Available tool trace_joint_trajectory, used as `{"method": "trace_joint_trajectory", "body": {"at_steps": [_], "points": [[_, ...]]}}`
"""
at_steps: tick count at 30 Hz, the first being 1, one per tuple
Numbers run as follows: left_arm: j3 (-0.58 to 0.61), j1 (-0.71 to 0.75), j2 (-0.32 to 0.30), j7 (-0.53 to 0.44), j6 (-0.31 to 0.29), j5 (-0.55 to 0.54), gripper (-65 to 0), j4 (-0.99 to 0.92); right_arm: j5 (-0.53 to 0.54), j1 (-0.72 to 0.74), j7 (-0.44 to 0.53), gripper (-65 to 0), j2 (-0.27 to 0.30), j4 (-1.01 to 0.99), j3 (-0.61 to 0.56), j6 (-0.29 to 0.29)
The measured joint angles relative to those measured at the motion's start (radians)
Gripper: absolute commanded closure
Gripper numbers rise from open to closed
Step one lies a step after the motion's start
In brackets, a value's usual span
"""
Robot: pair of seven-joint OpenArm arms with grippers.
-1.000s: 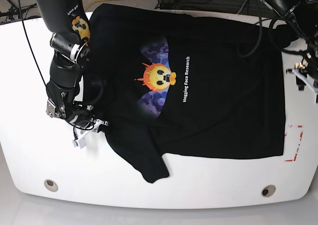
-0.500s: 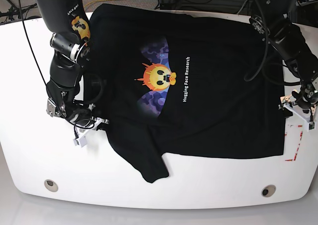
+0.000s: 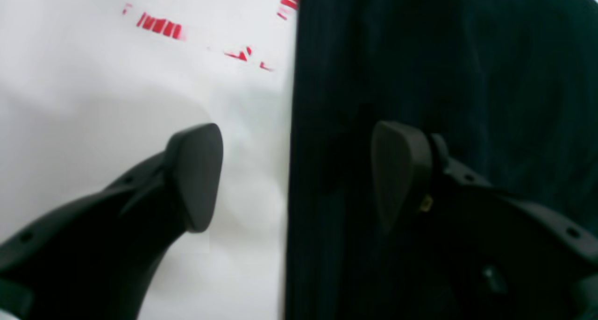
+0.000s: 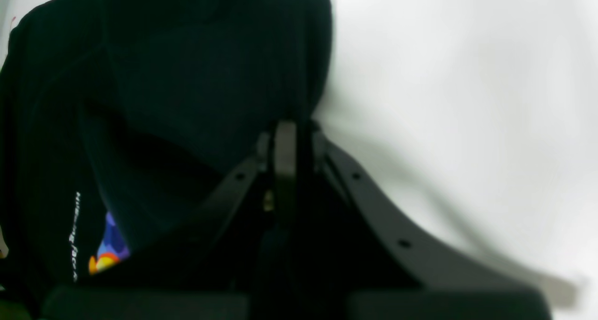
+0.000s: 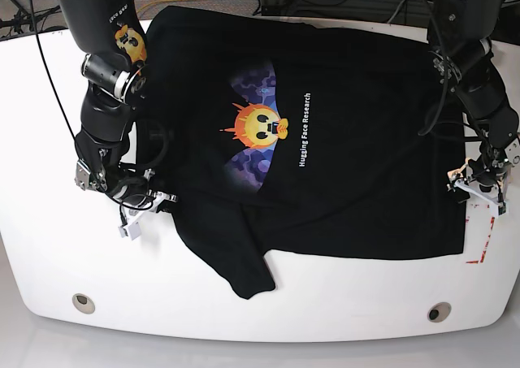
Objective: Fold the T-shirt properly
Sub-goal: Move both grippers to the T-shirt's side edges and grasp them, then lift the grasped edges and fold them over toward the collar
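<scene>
The left arm [image 5: 475, 84] has swung in from the 3 o'clock edge of the base view, where a second ago its forearm and part of its gripper showed, and come down along the shirt [image 5: 341, 140]'s hem side. Its gripper [image 5: 474, 186], half a second ago just off the cloth at about 4 o'clock over the table [image 5: 49, 140], now sits lower and further in, at the hem edge. Its jaws have spread wide: one finger [image 3: 196, 175] over the table, the other over the black cloth. The right gripper [image 5: 146, 208] has pinched fully shut on the sleeve edge.
</scene>
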Motion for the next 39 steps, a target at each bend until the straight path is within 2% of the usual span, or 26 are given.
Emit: {"method": "trace_joint_trajectory", "body": {"at_steps": [3,9,14,16,17,21,23,26,35,37,39], "points": [[0.001,-0.037,-0.004,-0.053,0.001,-0.002,-46.5,-0.08,0.0,0.0,0.0,0.0,-0.002,0.0,0.0,0.0],[0.002,-0.106,-0.011,-0.068,0.0,-0.009,-46.5,-0.197,0.0,0.0,0.0,0.0,-0.003,0.0,0.0,0.0],[0.002,-0.119,0.002,-0.08,0.001,-0.01,-45.6,-0.222,0.0,0.0,0.0,0.0,-0.003,0.0,0.0,0.0],[0.002,-0.119,0.01,-0.09,0.002,-0.01,-40.3,-0.222,0.0,0.0,0.0,0.0,-0.003,0.0,0.0,0.0],[0.002,-0.119,0.013,-0.089,0.001,-0.011,-35.4,-0.222,0.0,0.0,0.0,0.0,-0.003,0.0,0.0,0.0],[0.005,-0.115,0.019,-0.082,0.0,-0.018,-8.3,-0.223,-0.001,-0.001,-0.006,0.0,-0.003,0.011,0.0,0.0],[0.037,-0.112,0.016,-0.083,0.0,-0.024,-0.8,-0.223,-0.015,-0.009,-0.018,0.0,-0.005,0.048,0.0,-0.003],[0.077,-0.111,0.015,-0.082,0.0,-0.022,0.0,-0.224,-0.021,-0.021,-0.045,0.0,-0.006,0.1,0.0,-0.008],[0.073,-0.114,0.019,-0.076,-0.008,-0.024,0.0,-0.219,-0.034,-0.039,-0.17,0.0,-0.023,0.28,0.0,-0.01],[0.073,-0.112,0.019,-0.053,-0.03,-0.021,0.0,-0.2,-0.029,-0.039,-0.192,0.0,-0.023,0.318,-0.004,-0.007],[0.059,-0.107,0.023,0.024,-0.06,-0.01,0.0,-0.152,-0.03,-0.032,-0.212,0.0,-0.021,0.353,-0.005,-0.008]]}}
